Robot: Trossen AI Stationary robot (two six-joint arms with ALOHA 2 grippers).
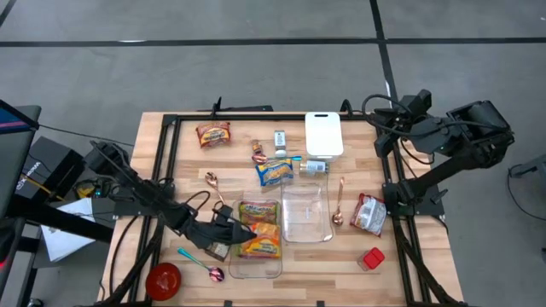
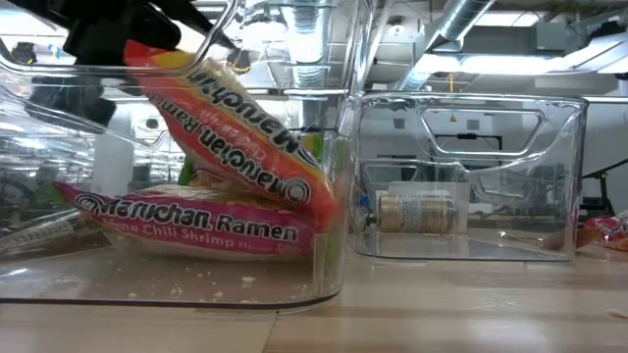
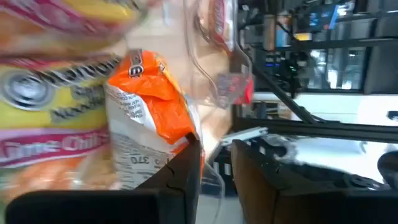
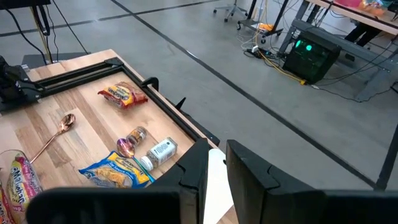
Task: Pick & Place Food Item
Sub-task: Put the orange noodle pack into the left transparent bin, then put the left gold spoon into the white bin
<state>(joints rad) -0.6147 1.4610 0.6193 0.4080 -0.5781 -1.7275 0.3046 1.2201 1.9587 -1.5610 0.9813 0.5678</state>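
**Ramen pack going into the clear bin**

We find the left pincer [image 1: 229, 230] at the near bin's [image 1: 275, 271] wall, its fingers narrowly parted beside the orange ramen pack [image 2: 235, 127]. That pack leans tilted inside, just ahead of the pincer, propped on a pink ramen pack [image 2: 191, 227] lying flat. We judge this a release. The right pincer [image 4: 214, 163] waits far off, nearly shut, empty.
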